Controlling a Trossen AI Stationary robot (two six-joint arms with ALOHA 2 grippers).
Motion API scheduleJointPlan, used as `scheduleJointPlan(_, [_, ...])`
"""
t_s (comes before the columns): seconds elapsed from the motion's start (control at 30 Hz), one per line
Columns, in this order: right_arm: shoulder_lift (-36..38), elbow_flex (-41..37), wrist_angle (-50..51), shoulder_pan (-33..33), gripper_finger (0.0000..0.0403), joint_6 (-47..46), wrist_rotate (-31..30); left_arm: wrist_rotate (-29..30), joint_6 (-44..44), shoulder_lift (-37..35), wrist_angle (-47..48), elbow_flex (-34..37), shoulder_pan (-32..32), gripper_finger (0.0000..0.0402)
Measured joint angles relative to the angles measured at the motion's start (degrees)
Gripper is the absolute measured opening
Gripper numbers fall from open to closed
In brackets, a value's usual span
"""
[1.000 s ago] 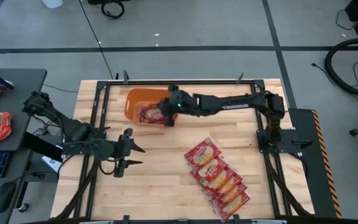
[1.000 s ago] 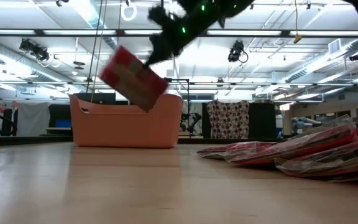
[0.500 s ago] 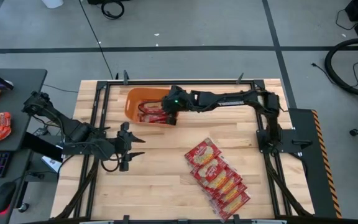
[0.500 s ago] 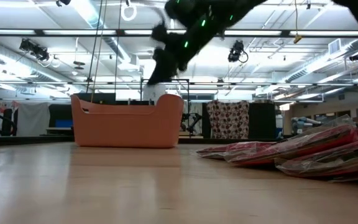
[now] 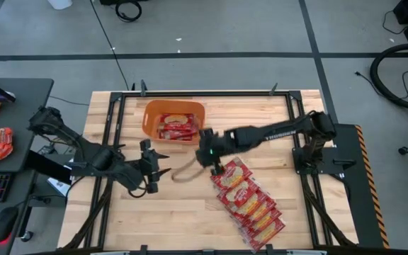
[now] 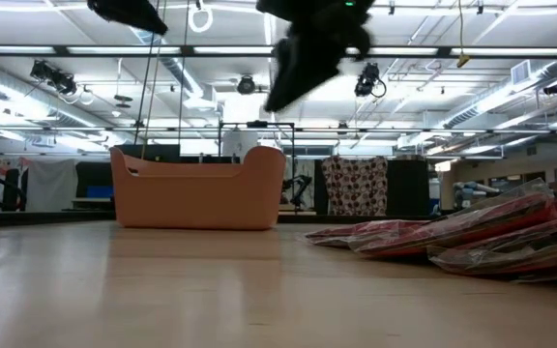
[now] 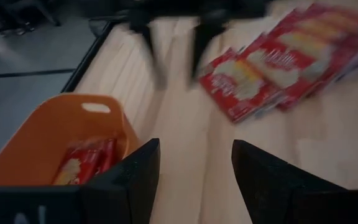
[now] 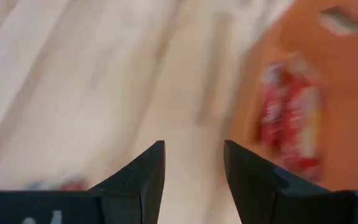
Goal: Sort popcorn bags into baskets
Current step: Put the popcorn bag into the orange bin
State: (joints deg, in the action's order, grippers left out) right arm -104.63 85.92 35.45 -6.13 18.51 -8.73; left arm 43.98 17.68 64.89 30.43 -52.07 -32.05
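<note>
Nearest the front edge of the table [image 5: 183, 212], the pile of popcorn bags [image 5: 250, 202] is seen fanned out on the right side, approx. seven or so packets overlapping, none being lifted right now. Just beyond the pile's near-centre end, the right gripper [image 5: 211, 157] is found well above the wood, fingers spread apart w/ nothing between them (confirmed in the right wrist view). A second ago a packet was being carried over the tub; half a second ago the gripper was at the tub's rim; now it has been swung back to the pile, empty. So that bag has been dropped, and the next pick is judged to be starting.

Left of centre, the left gripper [image 5: 154, 173] is held waiting above the table, fingers parted, nothing gripped.

Farthest, toward the back edge, the basket [image 5: 151, 120] is seen w/ red packets [image 5: 176, 127] lying inside. Task judged partly done; most bags are left outside.
</note>
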Motion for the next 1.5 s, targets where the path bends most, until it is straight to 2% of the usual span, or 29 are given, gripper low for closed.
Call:
scheduleJointPlan(0.23, [0.29, -6.15, 5.28, -9.29, 0.0167, -6.99, 0.33, 0.09, -0.28, 6.81, -0.26, 0.00, 2.94, 0.0203])
scheduleJointPlan(0.4, [0.29, -11.71, 7.75, -13.58, 0.0172, -18.23, -4.44, -0.63, -1.69, 10.97, -2.13, 0.00, 5.55, 0.0203])
scheduleJointPlan(0.5, [0.29, -14.68, 8.54, -15.26, 0.0179, -22.78, -5.01, -3.18, -3.98, 12.47, -4.42, 0.00, 6.71, 0.0203])
scheduleJointPlan(0.63, [0.29, -17.04, 8.03, -18.37, 0.0179, -24.39, -5.98, -6.62, -7.25, 13.86, -7.23, 0.00, 8.08, 0.0203])
scheduleJointPlan(0.83, [0.29, -21.41, 7.42, -20.19, 0.0167, -24.80, -9.94, -6.72, -9.91, 14.45, -9.35, -0.02, 9.50, 0.0203])
scheduleJointPlan(1.03, [0.29, -23.78, 5.11, -19.59, 0.0128, -24.76, -11.54, -6.75, -10.04, 14.44, -9.18, -0.02, 10.16, 0.0203])
scheduleJointPlan(1.17, [0.29, -24.87, 3.24, -18.79, 0.0072, -22.30, -10.82, -7.12, -10.03, 14.43, -8.78, -0.02, 9.94, 0.0203])
scheduleJointPlan(1.3, [0.29, -25.02, 2.60, -17.55, 0.0011, -21.52, -9.22, -9.90, -10.88, 14.08, -8.61, -0.02, 9.13, 0.0203])
scheduleJointPlan(1.5, [0.81, -20.86, 4.51, -16.46, 0.0011, -21.25, -8.93, -10.78, -10.87, 12.26, -6.11, -0.11, 7.22, 0.0203])
